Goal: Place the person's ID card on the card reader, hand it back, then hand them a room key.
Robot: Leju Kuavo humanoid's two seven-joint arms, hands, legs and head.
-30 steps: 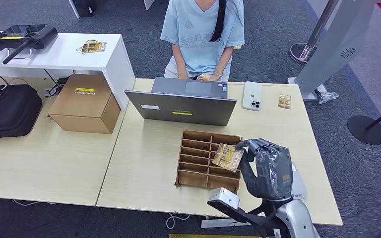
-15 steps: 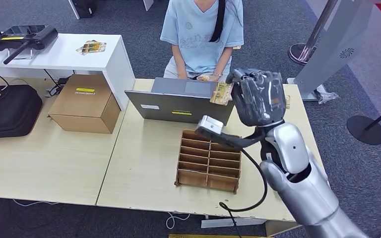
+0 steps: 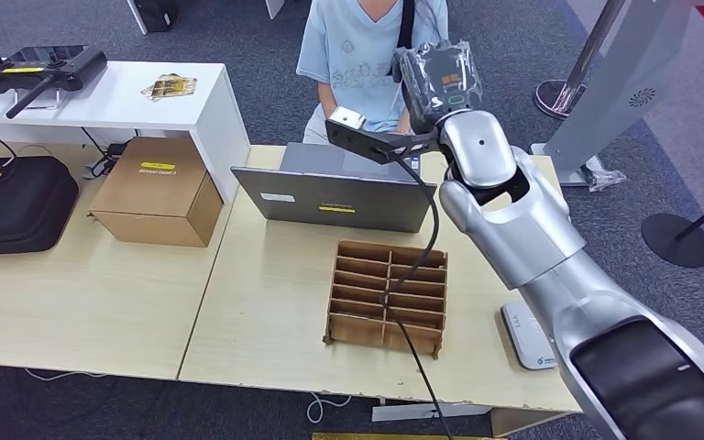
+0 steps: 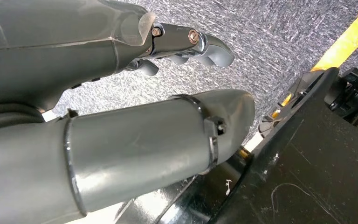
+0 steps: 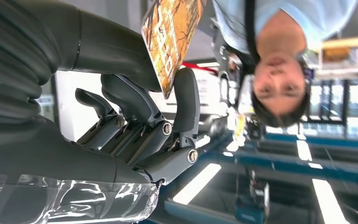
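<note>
Since a second ago our right hand (image 3: 435, 78) has swung up from the wooden slot tray (image 3: 387, 295) to chest height in front of the person (image 3: 357, 46), taking the room key (image 5: 170, 39) along.

Going left to right across the head view: a black remote (image 3: 41, 66) on the white side table (image 3: 110, 96), a black soft case (image 3: 14, 203), a plain cardboard box (image 3: 156, 190), then the grey laptop (image 3: 335, 188) with its lid facing us. The tray's compartments look bare (thin brown dividers, boxy grid). Right of it, a flat white card reader (image 3: 527, 335) sits near the desk (image 3: 266, 284) edge, partly tucked behind our silver forearm.

From the head camera we can't see the key at all, the plastic-wrapped back of the hand hides it. The right wrist view sorts that out: thumb and a dark finger pinch the glossy orange-patterned card by one end, the far end cut off by the frame.

Our left hand (image 4: 121, 70) hangs over speckled grey carpet, fingers held open and straight around nothing.
</note>
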